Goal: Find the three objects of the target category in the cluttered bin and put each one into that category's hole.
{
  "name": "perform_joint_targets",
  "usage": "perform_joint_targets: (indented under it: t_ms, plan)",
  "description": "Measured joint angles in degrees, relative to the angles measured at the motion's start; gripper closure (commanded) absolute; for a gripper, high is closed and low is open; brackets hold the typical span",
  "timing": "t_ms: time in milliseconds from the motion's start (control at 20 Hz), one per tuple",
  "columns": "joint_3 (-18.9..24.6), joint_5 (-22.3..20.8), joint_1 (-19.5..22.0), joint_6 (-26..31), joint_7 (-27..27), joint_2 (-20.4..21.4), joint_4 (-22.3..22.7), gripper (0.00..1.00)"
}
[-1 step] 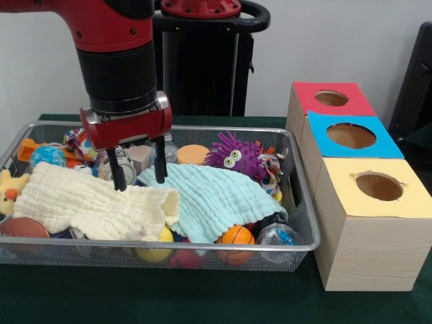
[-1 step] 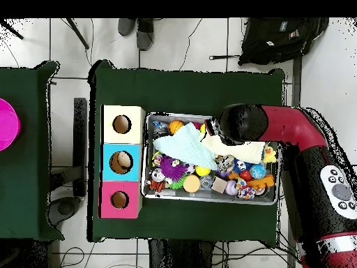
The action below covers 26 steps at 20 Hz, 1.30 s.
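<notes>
A wire mesh bin [image 1: 297, 202] holds a heap of toys partly covered by a cream cloth [image 1: 81, 202] and a mint cloth [image 1: 216, 196]. My gripper [image 1: 140, 181] hangs open just above the spot where the two cloths meet, with nothing between its fingers. Showing around the cloths are a purple fuzzy toy [image 1: 235, 155], an orange basketball [image 1: 236, 237], a yellow ball [image 1: 155, 252] and a yellow duck [image 1: 8, 190]. In the overhead view the arm [image 2: 244, 124] hides the gripper above the bin [image 2: 209, 198]. Much of the bin's content lies under the cloths.
Right of the bin stand three wooden boxes with round holes, topped red [image 1: 331, 98], blue [image 1: 351, 136] and yellow [image 1: 379, 185]. In the overhead view they line the bin's left side [image 2: 121, 162]. A magenta dish [image 2: 7, 124] sits on a separate table.
</notes>
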<state>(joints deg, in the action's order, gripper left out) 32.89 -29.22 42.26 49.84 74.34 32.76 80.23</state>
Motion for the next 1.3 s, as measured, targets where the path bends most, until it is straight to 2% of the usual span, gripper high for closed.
perform_joint_targets:
  t_ms: [1300]
  plan:
    - [0.0, -0.7, 0.0, -6.4, 0.0, -5.1, 0.0, 0.00]
